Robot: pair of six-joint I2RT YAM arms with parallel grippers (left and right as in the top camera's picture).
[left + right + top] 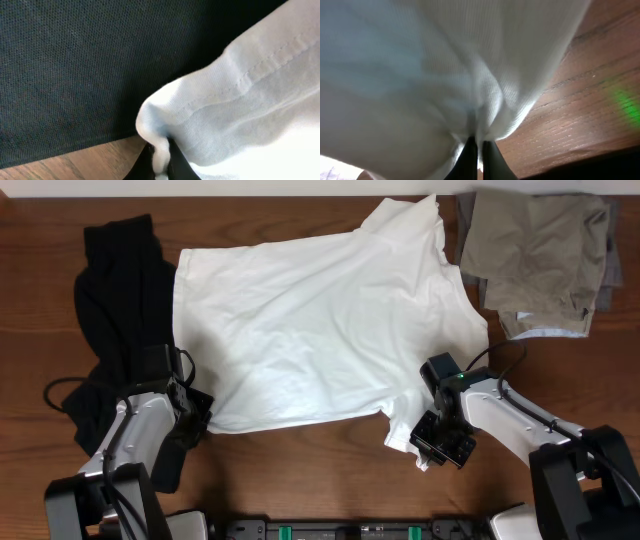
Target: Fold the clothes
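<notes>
Brown wooden counter point(300, 470) lies under everything you see. Your big white T-shirt point(320, 330) is spread out in the middle of it, with a few soft wrinkles. Your left gripper point(200, 418) is at the shirt's near left corner. Its jaws are pressed together, pinching the stitched edge of the white cloth. Your right gripper point(432, 450) is at the near right corner, and its jaws are pinching a bunch of the white cloth too. A black garment point(120, 290) lies left of the shirt, touching its left edge and running under your left arm. A khaki piece point(530, 240) sits at the far right, on top of a grey piece point(612, 265), just beside the shirt's sleeve.
</notes>
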